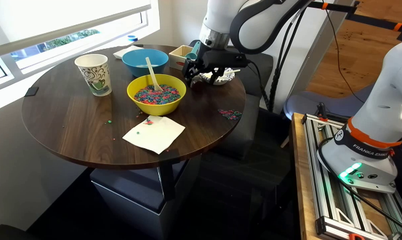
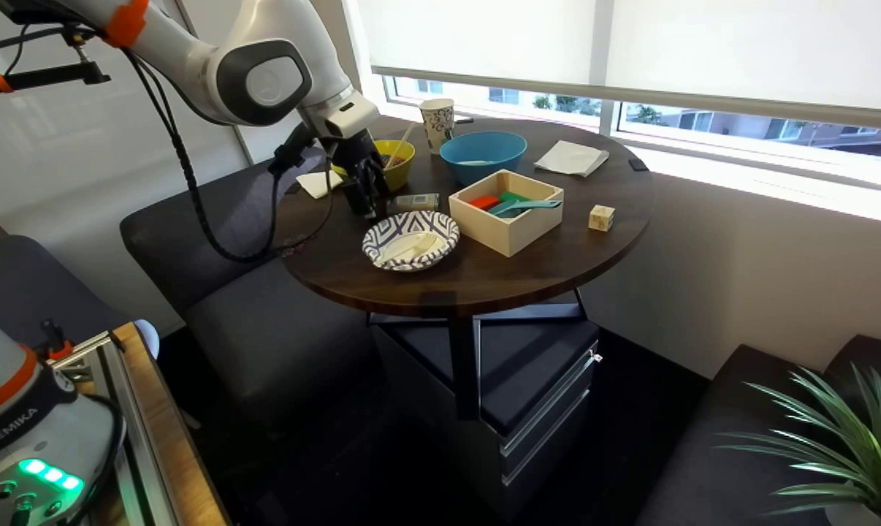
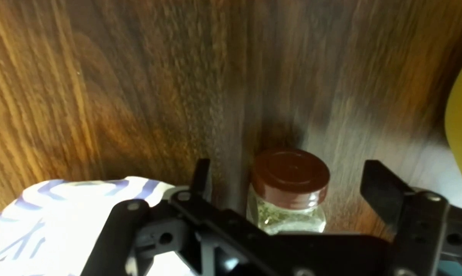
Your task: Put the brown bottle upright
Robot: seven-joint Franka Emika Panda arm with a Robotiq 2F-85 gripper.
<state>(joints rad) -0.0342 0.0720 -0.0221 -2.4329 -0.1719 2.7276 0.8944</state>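
Nearby: dish [image 2: 373,247], box [image 2: 481,223] (bottle [image 2: 418,202] lying).

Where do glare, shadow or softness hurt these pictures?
Wrist view: slightly soft, the patterned dish largely washed out, small glints on the bottle. Both exterior views: the windowsill burns out to white, while the floor is near black.

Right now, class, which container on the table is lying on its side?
The brown-capped bottle, seen between the open jaws in the wrist view; the paper cup, yellow bowl, blue bowl, patterned bowl and wooden box stand upright.
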